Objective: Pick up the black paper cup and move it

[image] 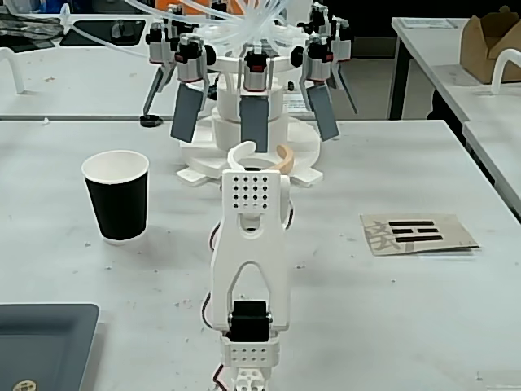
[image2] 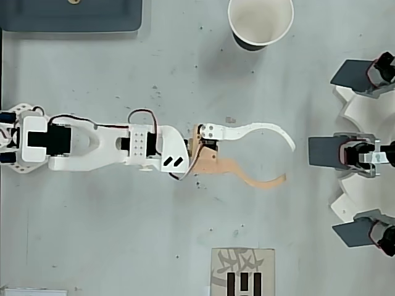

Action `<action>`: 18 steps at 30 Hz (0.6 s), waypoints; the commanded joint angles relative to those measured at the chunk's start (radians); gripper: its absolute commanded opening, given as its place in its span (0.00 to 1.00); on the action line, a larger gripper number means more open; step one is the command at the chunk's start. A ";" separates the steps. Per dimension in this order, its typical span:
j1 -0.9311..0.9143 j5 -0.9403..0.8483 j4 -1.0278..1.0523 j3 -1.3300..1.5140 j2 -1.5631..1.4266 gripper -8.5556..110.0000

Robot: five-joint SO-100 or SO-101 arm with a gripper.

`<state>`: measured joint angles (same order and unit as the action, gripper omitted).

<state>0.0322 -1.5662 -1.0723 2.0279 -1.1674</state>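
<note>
The black paper cup [image: 116, 195] stands upright on the white table, with a white rim and a white inside [image2: 260, 18]. In the fixed view it is left of the arm. From overhead it sits near the top edge, well apart from the fingers. My gripper [image2: 287, 163] is stretched out low over the table. Its white curved finger [image2: 265, 128] and tan finger [image2: 256, 182] are spread wide, open, with nothing between them. In the fixed view the gripper [image: 262, 155] shows just beyond the white wrist.
A white stand with several dark paddles [image: 252, 106] sits straight ahead of the fingertips, on the right from overhead [image2: 352, 151]. A dark grey tray [image: 41, 342] lies near the arm's base. A card with black marks [image: 417, 234] lies on the other side.
</note>
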 commanded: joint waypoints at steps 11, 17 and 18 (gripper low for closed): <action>-0.032 -0.060 -0.094 -0.118 0.002 0.14; -0.032 -0.060 -0.095 -0.075 -0.034 0.14; -0.032 -0.058 -0.095 -0.061 -0.044 0.14</action>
<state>0.0061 -1.6230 -1.1459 1.9620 -1.1397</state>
